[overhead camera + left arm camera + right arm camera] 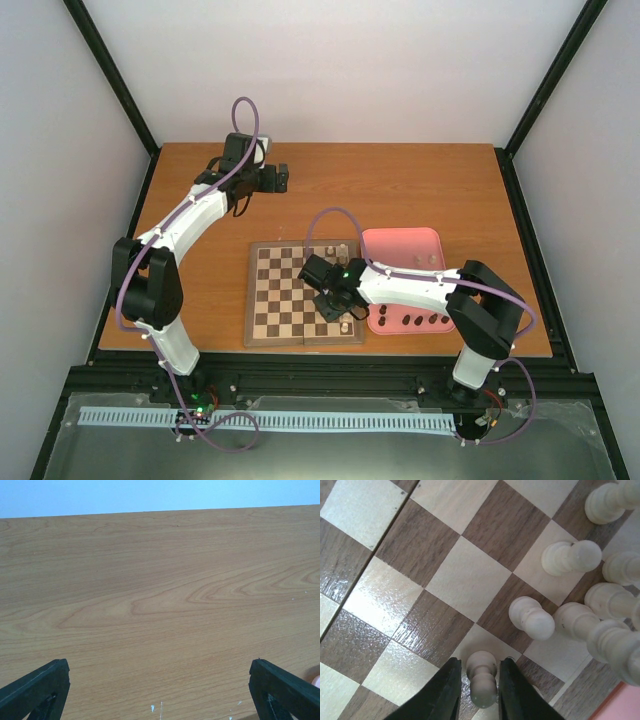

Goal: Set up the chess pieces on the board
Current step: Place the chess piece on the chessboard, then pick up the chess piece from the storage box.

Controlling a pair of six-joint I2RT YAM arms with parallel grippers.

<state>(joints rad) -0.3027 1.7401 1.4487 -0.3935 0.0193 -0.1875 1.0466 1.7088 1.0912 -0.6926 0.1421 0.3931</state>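
Nearest the bases, the right tool hangs low over the near right part of the board. Its two fingers closely bracket one cream pawn, which stands upright on a light square. I cannot tell whether the pads bear on the pawn or stand a hair off it. I judge the step in hand to be seating this pawn on its square. The tool comes from above so that it does not knock the neighbours.

Those neighbours are a cluster of cream men, close together on the squares just beside the pawn, toward the board's right edge. Any sideways drift on lifting away could topple them.

The pink tray lies on the counter right of the board and touches or nearly touches it. A row of dark men waits along its near side, within the right arm's reach, so much of the task remains. A few cream pieces stand at the board's far edge.

Farthest, at the far left, the left tool hovers over bare counter with fingers wide apart and holding nothing. I judge it parked well apart from the board, to keep out of the way.
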